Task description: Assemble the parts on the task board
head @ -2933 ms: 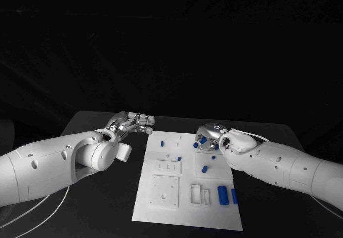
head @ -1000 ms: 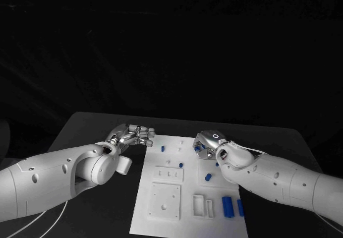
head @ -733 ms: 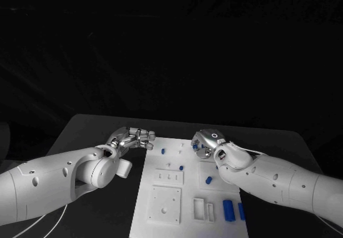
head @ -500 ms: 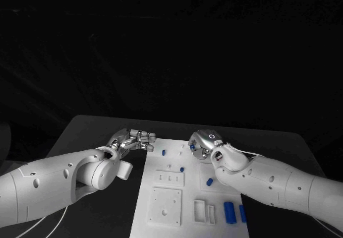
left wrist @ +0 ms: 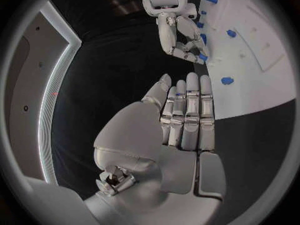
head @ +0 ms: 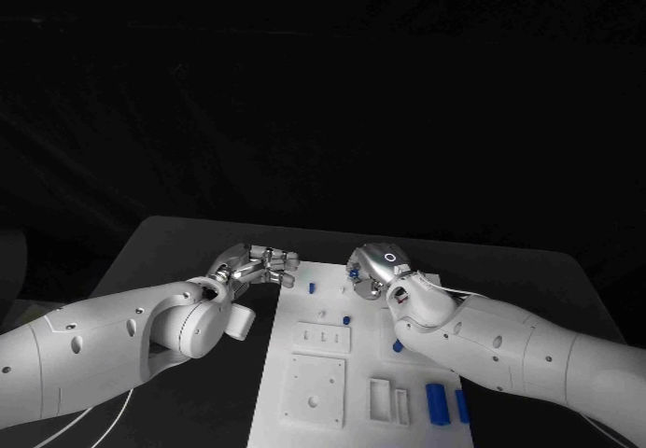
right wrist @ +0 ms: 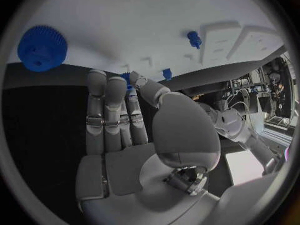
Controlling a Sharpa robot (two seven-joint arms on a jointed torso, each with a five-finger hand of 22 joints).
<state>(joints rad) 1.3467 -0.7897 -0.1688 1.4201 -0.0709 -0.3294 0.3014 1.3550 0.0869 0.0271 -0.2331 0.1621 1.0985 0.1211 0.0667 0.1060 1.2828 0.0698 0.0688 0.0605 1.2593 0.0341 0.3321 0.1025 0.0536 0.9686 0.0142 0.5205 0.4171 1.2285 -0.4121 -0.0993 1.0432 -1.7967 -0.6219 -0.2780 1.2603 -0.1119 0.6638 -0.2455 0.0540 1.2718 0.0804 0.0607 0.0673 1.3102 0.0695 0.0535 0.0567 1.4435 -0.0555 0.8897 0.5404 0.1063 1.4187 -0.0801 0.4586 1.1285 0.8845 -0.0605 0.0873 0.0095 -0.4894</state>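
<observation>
Head view: the white task board (head: 353,373) lies in the middle of the black table (head: 161,245), running from its far part toward the near edge. The left hand (head: 253,265) sits just off the board's far left corner, fingers curled in with nothing visible in them. The right hand (head: 373,269) hovers over the board's far edge, fingers bent down; a small blue part (head: 353,274) shows right at its fingers, though whether it is pinched cannot be told here. Another blue part (head: 313,287) stands near the far left corner, 2 more (head: 346,320) lie mid-board, and 2 blue cylinders (head: 438,402) lie by the near right edge.

Left wrist view: the left hand (left wrist: 181,120) has its fingers straight and pressed together, thumb alongside, holding nothing, over bare table beside the board's edge. The right hand (left wrist: 181,32) reaches down to the board (left wrist: 262,80), fingertips on a blue part (left wrist: 202,57).

Right wrist view: the right hand (right wrist: 125,117) stretches its fingers toward the board's edge (right wrist: 156,30), a blue part (right wrist: 127,77) at the fingertips; the grip is unclear. A blue gear (right wrist: 42,48) lies flat on the board, apart from the fingers.
</observation>
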